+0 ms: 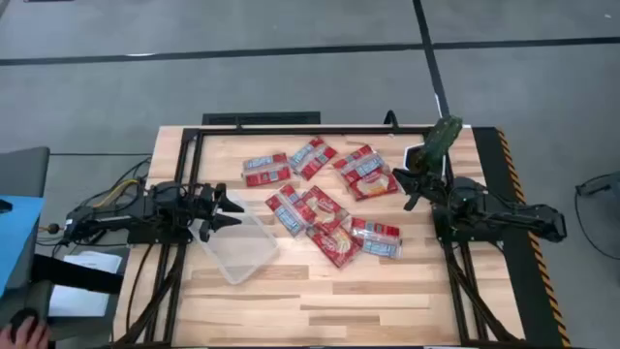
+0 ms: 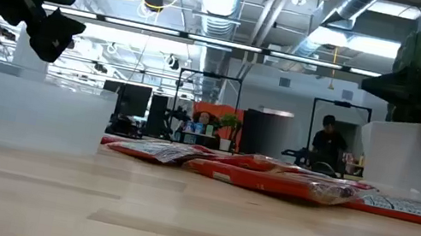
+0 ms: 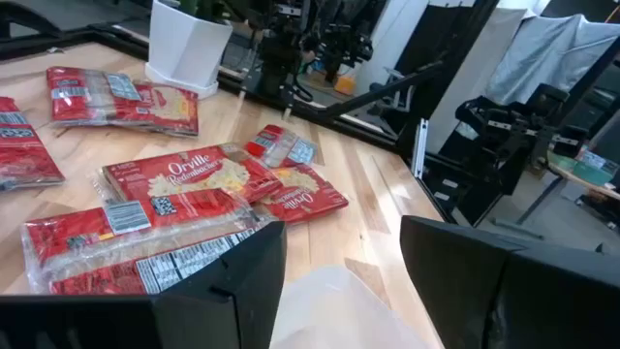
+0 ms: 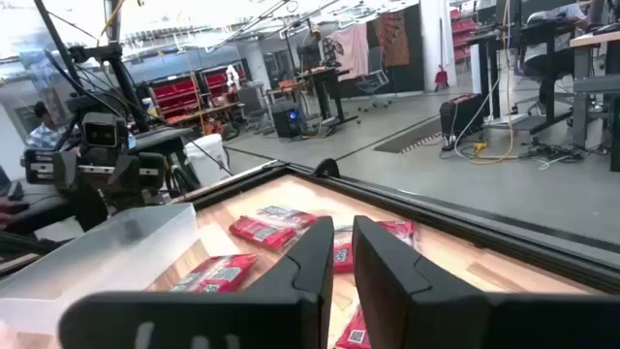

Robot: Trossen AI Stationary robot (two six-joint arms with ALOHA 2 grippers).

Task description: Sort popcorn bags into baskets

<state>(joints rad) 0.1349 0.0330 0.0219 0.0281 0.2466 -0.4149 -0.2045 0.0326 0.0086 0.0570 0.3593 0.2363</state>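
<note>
Several red popcorn bags [image 1: 325, 206] lie flat and partly overlapping on the middle of the wooden table; they also show in the left wrist view [image 3: 184, 184] and the right wrist view [image 4: 266, 228]. The clear plastic basket [image 1: 237, 250] stands on the table left of them. My left gripper [image 1: 231, 211] hovers open over the basket's far rim, its fingers [image 3: 232, 281] level and pointing toward the bags, nothing between them. My right gripper [image 1: 409, 186] hangs above the table at the right, beside the plant pot. Its fingers [image 4: 315, 262] stand a narrow gap apart with nothing between them.
A white pot with a green plant [image 1: 438, 143] stands at the table's far right, close to my right gripper; it also shows in the low view [image 2: 402, 156]. Black frame rails run along the table's edges [image 1: 291, 131]. Bare wood lies toward the near edge [image 1: 320, 310].
</note>
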